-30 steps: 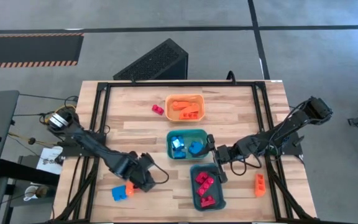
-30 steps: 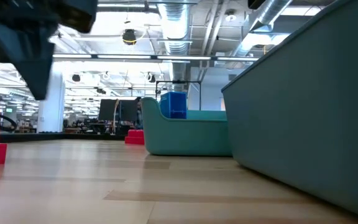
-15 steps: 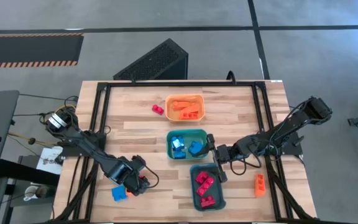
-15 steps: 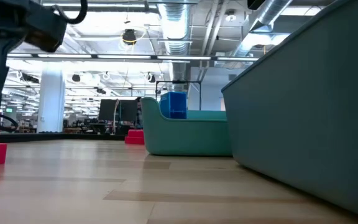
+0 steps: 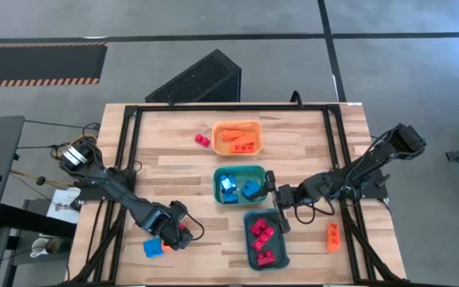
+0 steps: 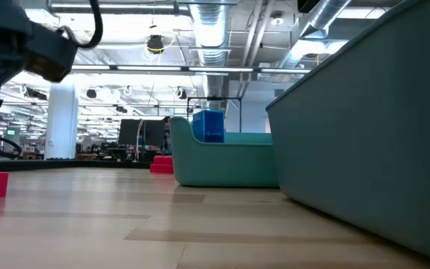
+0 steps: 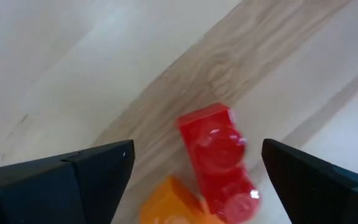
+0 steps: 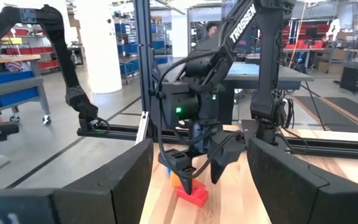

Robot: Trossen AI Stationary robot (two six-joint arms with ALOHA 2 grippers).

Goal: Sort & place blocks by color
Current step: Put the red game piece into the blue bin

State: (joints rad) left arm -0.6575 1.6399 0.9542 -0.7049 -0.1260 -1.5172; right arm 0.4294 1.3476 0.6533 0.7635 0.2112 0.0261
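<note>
My left gripper (image 5: 179,234) (image 7: 197,149) stands open near the table's near left. It points down over a red block (image 7: 216,155) (image 8: 192,196) that lies flat on the wood, one finger on either side of it. An orange block (image 7: 169,205) lies against the red one, and a blue block (image 5: 152,249) lies just to their left. My right gripper (image 5: 276,202) (image 8: 199,143) waits open and holds nothing, between the green tray (image 5: 218,185) and the dark teal tray (image 5: 249,239). Another orange block (image 5: 333,233) lies at the near right.
The orange tray (image 5: 237,125) at the far middle holds orange blocks. The green tray holds blue blocks and the dark teal tray holds red ones. A lone red block (image 5: 203,140) lies left of the orange tray. A black frame (image 5: 126,159) runs along the table's edges.
My left gripper has gone a little toward the table's left edge and down, and it has opened. It now stands over the red block. The red, orange and blue blocks under it have stayed on the table.
</note>
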